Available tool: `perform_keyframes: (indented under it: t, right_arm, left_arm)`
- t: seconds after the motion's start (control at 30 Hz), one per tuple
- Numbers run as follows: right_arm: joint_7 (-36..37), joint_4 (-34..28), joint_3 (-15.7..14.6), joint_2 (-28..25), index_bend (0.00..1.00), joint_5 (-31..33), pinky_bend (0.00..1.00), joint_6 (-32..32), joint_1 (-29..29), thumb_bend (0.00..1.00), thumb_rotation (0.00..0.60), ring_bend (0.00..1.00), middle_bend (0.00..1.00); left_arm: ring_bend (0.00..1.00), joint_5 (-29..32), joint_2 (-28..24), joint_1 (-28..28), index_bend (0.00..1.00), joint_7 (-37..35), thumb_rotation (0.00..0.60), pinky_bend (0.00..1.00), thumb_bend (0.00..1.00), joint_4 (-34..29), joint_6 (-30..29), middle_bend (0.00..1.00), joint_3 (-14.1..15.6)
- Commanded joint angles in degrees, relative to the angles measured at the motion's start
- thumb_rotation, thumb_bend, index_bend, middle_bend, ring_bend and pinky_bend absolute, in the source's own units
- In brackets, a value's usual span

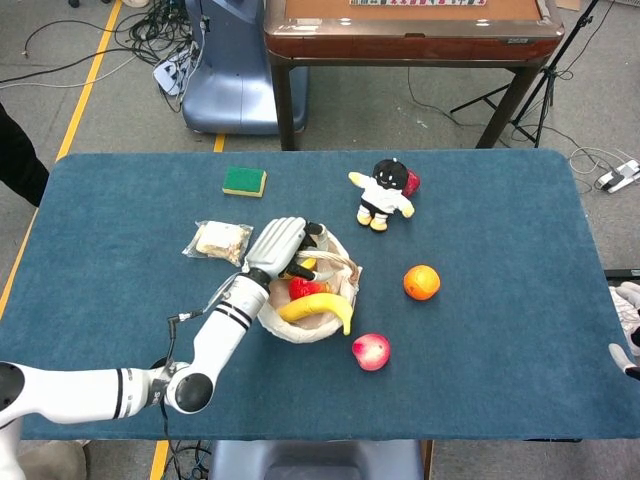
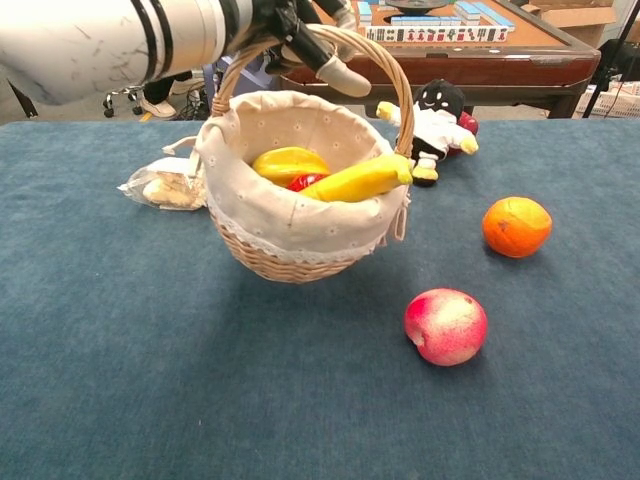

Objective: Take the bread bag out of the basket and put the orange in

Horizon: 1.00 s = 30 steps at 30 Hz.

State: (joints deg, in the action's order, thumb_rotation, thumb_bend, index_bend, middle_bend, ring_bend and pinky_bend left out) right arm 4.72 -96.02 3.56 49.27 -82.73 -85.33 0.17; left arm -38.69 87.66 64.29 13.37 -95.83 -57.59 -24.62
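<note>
The left hand [image 1: 278, 246] in the head view is closed over the handle of the basket [image 1: 312, 322], which sits near the middle of the blue bench [image 1: 500, 200] and holds a banana [image 1: 318, 307] and a red fruit. The bread bag [image 1: 220, 240] lies on the cloth just left of the hand, outside the basket. The orange [image 1: 421, 282] rests to the right of the basket, apart from it, with a pink apple [image 1: 371, 351] nearer the front edge. A plush doll [image 1: 384, 195] lies behind the orange and a green sponge [image 1: 244, 181] sits toward the back left. Only a sliver of the right hand [image 1: 627, 355] shows at the right edge, too little to tell how its fingers lie. In the chest view, the left hand [image 2: 300, 25] grips the wicker handle at the top, and the basket [image 2: 290, 225] tilts, its base seemingly just off the cloth. The banana [image 2: 362, 178] leans over the cloth-lined rim. The bread bag [image 2: 165, 186] lies just left of the basket, and the orange [image 2: 516, 226] and apple [image 2: 445, 326] sit to the right.
</note>
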Motion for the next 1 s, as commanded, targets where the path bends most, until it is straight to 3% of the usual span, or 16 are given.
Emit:
perform_keyframes:
  t: [0.03,0.3,0.4,0.5,0.67,0.77,1.0]
  right_arm:
    - [0.15,-0.02,-0.01,-0.14,0.20,0.04,0.36,-0.27,-0.22,0.25,0.600,0.15,0.21]
    - [0.37,-0.06,-0.06,-0.30,0.20,0.48,0.36,-0.50,-0.69,0.26,0.600,0.15,0.21]
    - [0.50,-0.09,-0.10,-0.37,0.20,0.43,0.36,-0.65,-0.84,0.26,0.600,0.15,0.21]
    - [0.70,0.08,-0.09,-0.31,0.20,0.54,0.36,-0.76,-0.99,0.25,0.600,0.15,0.21]
    - [0.76,0.31,-0.08,-0.20,0.20,0.59,0.36,-0.44,-0.89,0.26,0.600,0.15,0.21]
    - [0.79,0.34,0.02,-0.07,0.20,0.34,0.36,-0.38,-0.71,0.26,0.600,0.15,0.21]
    - [0.70,0.24,0.11,-0.02,0.20,0.18,0.36,-0.10,-0.44,0.26,0.600,0.15,0.21]
  left_arm:
    - [0.84,1.26,2.49,1.62,0.80,1.09,0.600,0.85,0.14,2.77,-0.32,0.93,-0.31]
    - [0.84,3.58,6.92,4.11,0.79,1.48,0.600,0.84,0.14,7.67,-0.42,0.92,-2.17]
    - [0.80,4.57,7.86,4.72,0.76,2.16,0.600,0.82,0.14,9.15,-0.06,0.87,-2.23]
    - [0.70,5.84,7.79,4.90,0.67,3.21,0.600,0.77,0.14,9.82,0.74,0.76,-1.89]
    - [0.46,9.13,4.87,4.25,0.44,6.26,0.600,0.62,0.14,7.94,1.69,0.56,-0.84]
    - [0.26,13.77,1.55,4.19,0.29,9.58,0.600,0.45,0.14,5.13,2.92,0.38,0.12]
    - [0.11,14.08,-4.60,1.37,0.15,10.30,0.600,0.31,0.13,-1.82,1.53,0.21,1.66]
